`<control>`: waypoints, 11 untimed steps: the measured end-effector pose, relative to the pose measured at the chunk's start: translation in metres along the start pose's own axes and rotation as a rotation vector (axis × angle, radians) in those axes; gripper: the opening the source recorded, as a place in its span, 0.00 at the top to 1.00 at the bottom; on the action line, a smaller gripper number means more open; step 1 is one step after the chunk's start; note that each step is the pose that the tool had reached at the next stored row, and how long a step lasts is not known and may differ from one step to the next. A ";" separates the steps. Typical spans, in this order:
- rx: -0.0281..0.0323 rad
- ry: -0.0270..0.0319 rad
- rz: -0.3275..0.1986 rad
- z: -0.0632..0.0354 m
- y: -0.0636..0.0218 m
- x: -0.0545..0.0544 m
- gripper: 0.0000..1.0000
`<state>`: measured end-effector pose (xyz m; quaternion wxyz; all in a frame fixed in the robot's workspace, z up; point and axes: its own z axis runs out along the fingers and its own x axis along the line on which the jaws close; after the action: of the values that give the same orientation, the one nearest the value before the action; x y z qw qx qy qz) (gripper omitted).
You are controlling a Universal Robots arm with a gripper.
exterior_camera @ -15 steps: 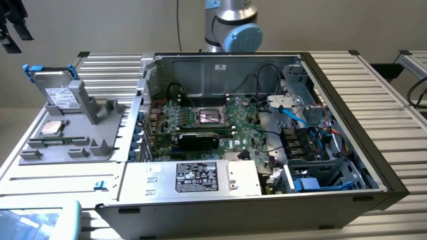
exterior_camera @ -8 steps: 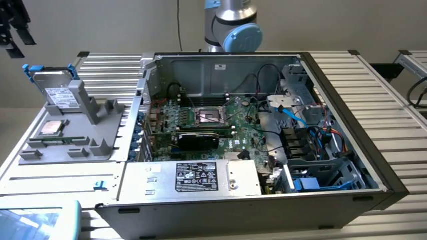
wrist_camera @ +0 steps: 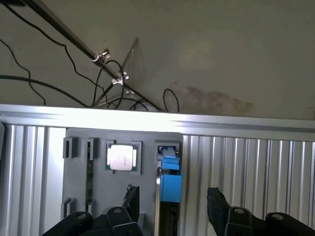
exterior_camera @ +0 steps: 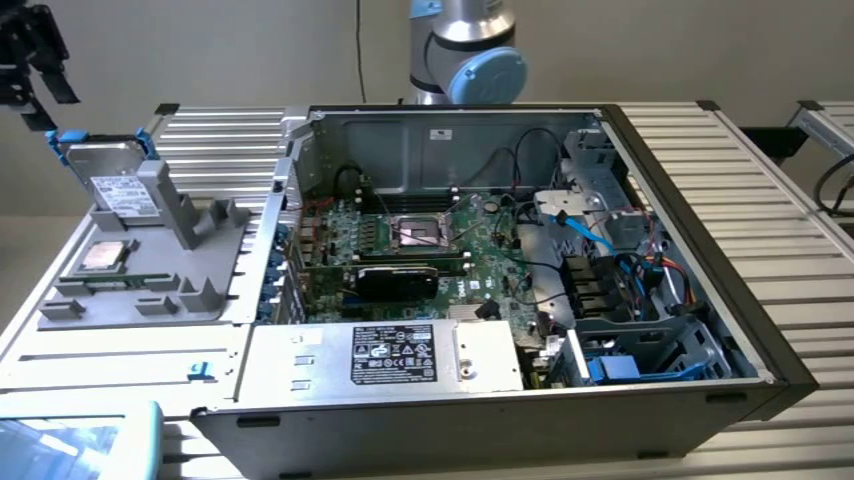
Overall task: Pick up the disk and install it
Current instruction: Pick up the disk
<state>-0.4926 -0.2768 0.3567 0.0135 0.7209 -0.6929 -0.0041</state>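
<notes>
The disk (exterior_camera: 115, 178) stands on edge in a slot of the grey holder (exterior_camera: 147, 280) at the exterior view's left. It is silver-grey with a white label and blue carrier tabs at its top. My black gripper (exterior_camera: 40, 92) hangs above it, a short way clear of the tabs. In the wrist view the disk (wrist_camera: 170, 186) shows edge-on with its blue carrier end. My gripper (wrist_camera: 173, 200) is open, one finger on each side of the disk and neither touching it.
A small silver CPU chip (wrist_camera: 121, 157) lies in the holder beside the disk. The open computer case (exterior_camera: 694, 250) fills the table's middle, with motherboard (exterior_camera: 414, 240), power-supply box (exterior_camera: 387, 355) and a drive cage with blue parts (exterior_camera: 641, 345). Loose cables (wrist_camera: 113, 88) lie beyond the table edge.
</notes>
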 end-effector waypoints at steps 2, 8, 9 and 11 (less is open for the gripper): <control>-0.0063 -0.0002 -0.001 0.0027 -0.0019 0.003 0.34; -0.0079 -0.0003 -0.002 0.0135 -0.0078 0.003 0.34; -0.0081 -0.0003 -0.003 0.0152 -0.0080 0.003 0.34; -0.0081 -0.0003 -0.003 0.0189 -0.0081 0.004 0.34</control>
<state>-0.4848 -0.2802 0.3377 0.0163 0.7219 -0.6917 -0.0070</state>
